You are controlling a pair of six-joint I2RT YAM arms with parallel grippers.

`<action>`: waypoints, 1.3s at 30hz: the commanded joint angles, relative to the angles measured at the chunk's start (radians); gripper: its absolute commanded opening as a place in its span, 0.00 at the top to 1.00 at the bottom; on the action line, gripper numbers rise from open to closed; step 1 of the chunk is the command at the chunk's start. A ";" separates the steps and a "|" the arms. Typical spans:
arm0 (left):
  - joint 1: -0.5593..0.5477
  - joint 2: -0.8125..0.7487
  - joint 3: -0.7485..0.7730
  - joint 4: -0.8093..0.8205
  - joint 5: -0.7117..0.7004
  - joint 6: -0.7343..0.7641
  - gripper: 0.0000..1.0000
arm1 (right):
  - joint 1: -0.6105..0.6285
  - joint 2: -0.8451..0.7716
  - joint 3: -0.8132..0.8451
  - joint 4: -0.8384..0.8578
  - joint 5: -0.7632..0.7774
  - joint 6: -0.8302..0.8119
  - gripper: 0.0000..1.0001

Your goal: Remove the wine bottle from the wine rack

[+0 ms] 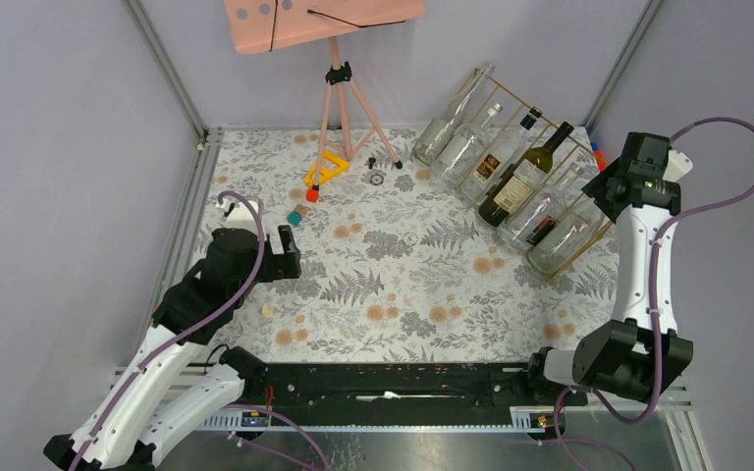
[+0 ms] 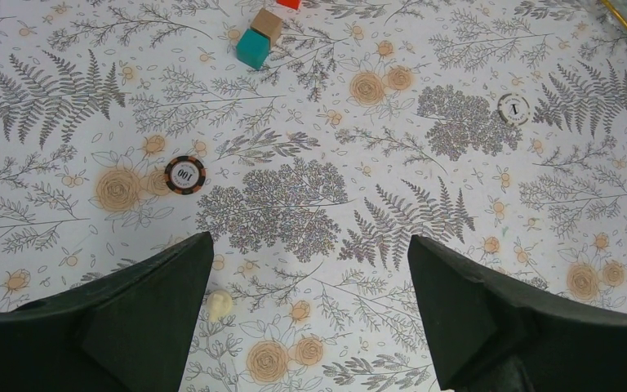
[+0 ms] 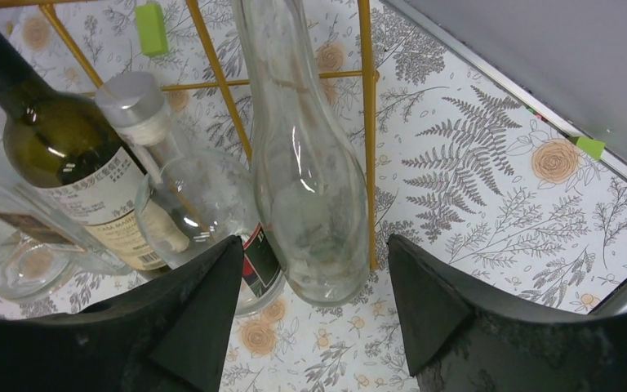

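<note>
The gold wire wine rack (image 1: 511, 95) stands slanted at the table's back right and holds several bottles. The dark green wine bottle (image 1: 525, 179) with a pale label lies in it among clear glass bottles. My right gripper (image 1: 609, 191) is open and empty at the rack's right end. In the right wrist view its jaws (image 3: 314, 242) stand either side of the base of a clear bottle (image 3: 310, 188), not touching it, with the green wine bottle (image 3: 57, 139) at left and a rack wire (image 3: 367, 122) beside it. My left gripper (image 1: 290, 253) hangs open and empty over the left mat (image 2: 310, 241).
A pink tripod stand (image 1: 339, 88) and a yellow triangle (image 1: 326, 167) stand at the back centre. Small blocks (image 2: 254, 48), a poker chip (image 2: 184, 174), a round token (image 2: 513, 109) and a cream bit (image 2: 219, 304) lie on the mat. The grey wall is close behind the rack.
</note>
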 commanded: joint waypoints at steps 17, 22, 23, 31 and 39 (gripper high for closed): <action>0.001 0.004 -0.005 0.059 0.045 0.016 0.01 | -0.004 0.135 0.094 0.066 0.133 -0.010 0.34; 0.001 0.011 -0.003 0.058 0.048 0.016 0.01 | -0.004 0.167 0.113 0.096 0.117 -0.027 0.35; 0.001 0.014 -0.003 0.058 0.048 0.017 0.01 | -0.004 0.177 0.122 0.097 0.119 -0.026 0.36; 0.001 0.018 -0.003 0.059 0.049 0.017 0.01 | -0.004 0.247 0.172 0.097 0.136 -0.039 0.37; 0.002 0.020 -0.003 0.059 0.046 0.018 0.01 | -0.004 0.320 0.207 0.097 0.148 -0.048 0.38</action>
